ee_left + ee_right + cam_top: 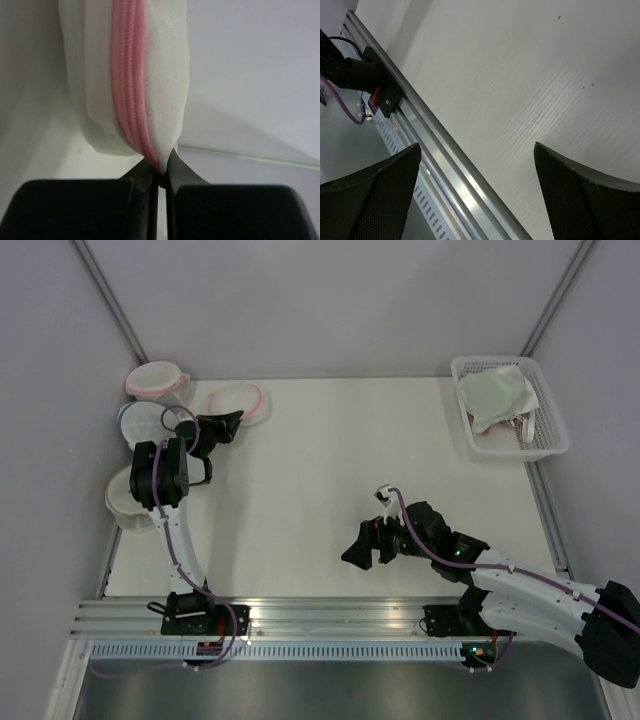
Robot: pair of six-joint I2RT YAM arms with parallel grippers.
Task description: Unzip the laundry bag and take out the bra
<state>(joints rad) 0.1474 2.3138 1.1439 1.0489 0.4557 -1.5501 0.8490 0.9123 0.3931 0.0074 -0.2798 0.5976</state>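
left claw (161,172) pinching laundry bag (160,75), right claw (477,147) agape

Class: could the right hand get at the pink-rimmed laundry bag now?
Probably, at a stretch: bare table lies between the open right hand and the laundry bag, whose rim the left hand pinches.

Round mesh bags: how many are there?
4, all far left: laundry bag pinched by the left gripper, another pink-rimmed bag, blue-rimmed bag, tan-rimmed bag. More may hide in the basket.
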